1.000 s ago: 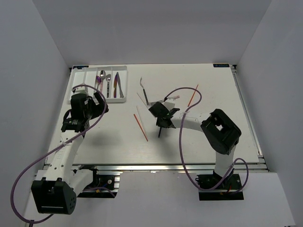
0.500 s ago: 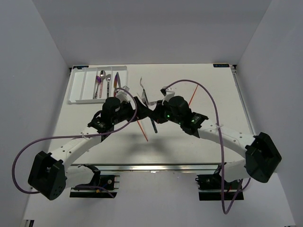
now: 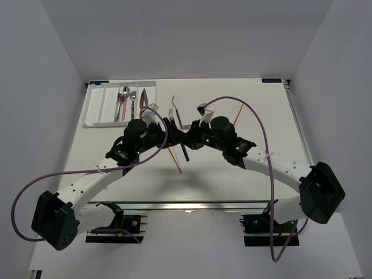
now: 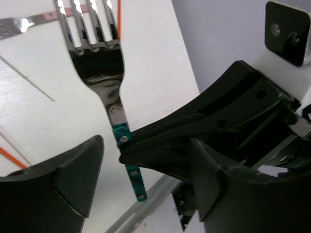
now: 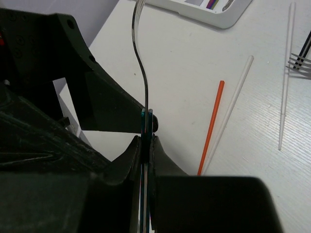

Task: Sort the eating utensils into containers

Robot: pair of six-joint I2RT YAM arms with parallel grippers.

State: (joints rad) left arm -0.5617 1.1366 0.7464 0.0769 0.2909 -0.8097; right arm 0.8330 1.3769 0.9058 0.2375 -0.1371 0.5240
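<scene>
Fingers of the right gripper are pinched onto the teal handle of a dark fork. The fork is held over the middle of the desk with its tines toward the far edge. The left gripper is positioned at the same fork. Its fingers are spread on either side of the handle, and no contact with it can be seen. A handover from right to left is judged to be in hand, since the white cutlery tray sits at the far left corner of the desk, on the left arm's side.

The sorting is judged to be partly done. A few utensils, among them spoons and an iridescent piece, are already laid in the tray's right-hand slots. The held fork has not yet been delivered.

Several pieces are left lying on the desk:
- A red chopstick lies near the middle, just below the two grippers.
- An orange chopstick lies toward the far right.
- Pale chopsticks lie beside a red one in the right wrist view.
- A second fork is only partly seen at that view's edge.

An exact count of what remains cannot be made, because the arms cover part of the desk.
</scene>
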